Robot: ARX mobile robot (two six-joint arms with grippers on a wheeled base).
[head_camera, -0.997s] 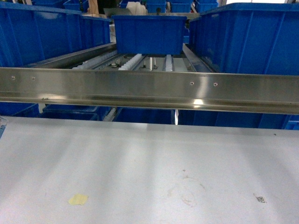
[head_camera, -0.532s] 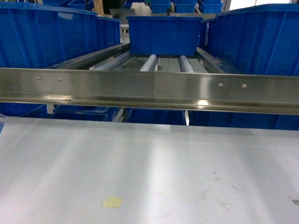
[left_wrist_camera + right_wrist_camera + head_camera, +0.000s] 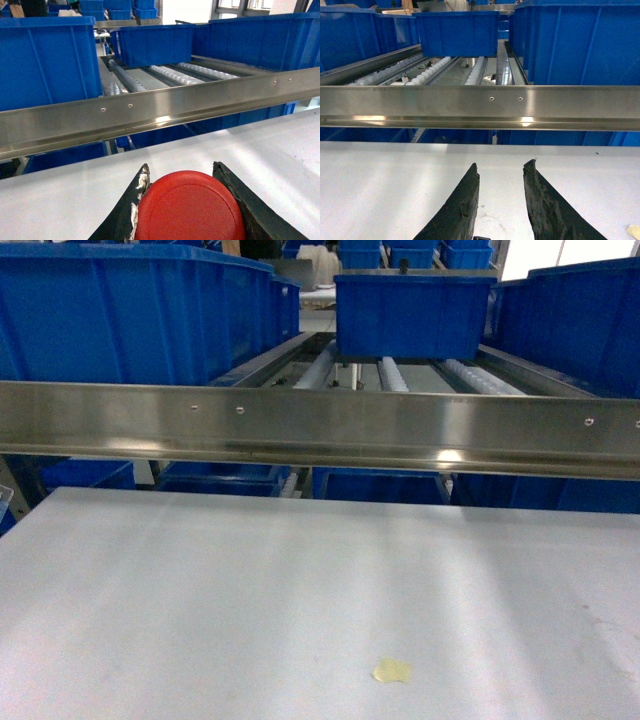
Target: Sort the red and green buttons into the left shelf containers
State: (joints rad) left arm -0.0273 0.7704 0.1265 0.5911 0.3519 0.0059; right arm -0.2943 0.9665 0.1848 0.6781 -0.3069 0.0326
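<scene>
One red button (image 3: 189,207) sits clamped between left gripper (image 3: 186,200) fingers, above white table (image 3: 200,600), near steel shelf rail (image 3: 150,107). Right gripper (image 3: 501,200) jaws slightly apart, holding a small object. Blue bin (image 3: 120,325) on left shelf.

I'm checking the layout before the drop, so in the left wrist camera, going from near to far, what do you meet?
Red button between the left gripper fingers → white table → steel shelf rail → white roller tracks → blue bin at the back.
</scene>
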